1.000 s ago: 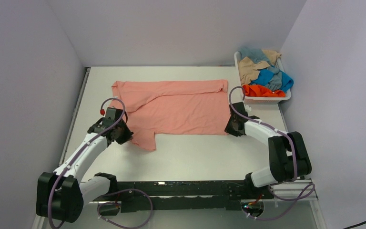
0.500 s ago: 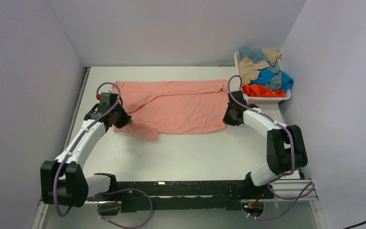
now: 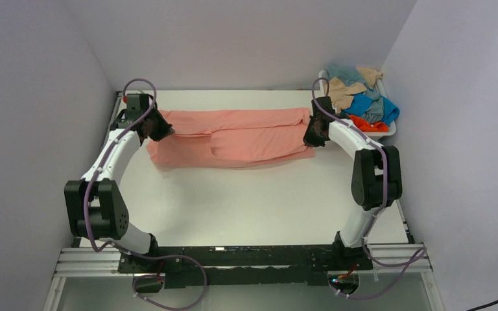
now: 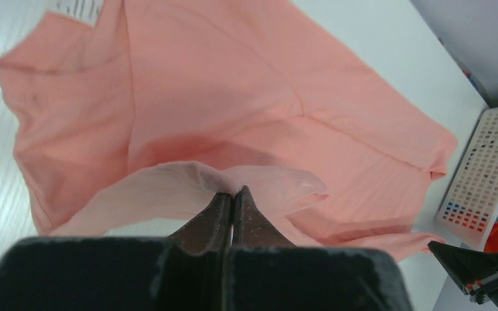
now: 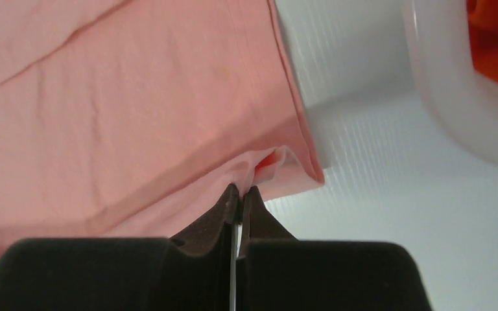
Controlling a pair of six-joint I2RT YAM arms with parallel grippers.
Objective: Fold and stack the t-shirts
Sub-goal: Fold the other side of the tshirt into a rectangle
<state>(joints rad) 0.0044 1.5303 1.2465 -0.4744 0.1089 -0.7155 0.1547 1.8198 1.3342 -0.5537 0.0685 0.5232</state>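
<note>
The white desk [image 3: 246, 194] carries the salmon pink t-shirt [image 3: 246, 139], which lies across its far half as a long band doubled lengthwise. At the far right corner, a white basket [image 3: 392, 131] holds crumpled orange, blue and tan t-shirts [image 3: 363, 100]. The left gripper [image 4: 232, 194] is pinched tight on a raised edge of pink cloth at the band's left end. The right gripper [image 5: 240, 191] is clamped on the hem at its right end.

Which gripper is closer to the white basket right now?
Right. The right gripper pinches the pink shirt just beside the basket; the left gripper holds its opposite end, far from the basket.
</note>
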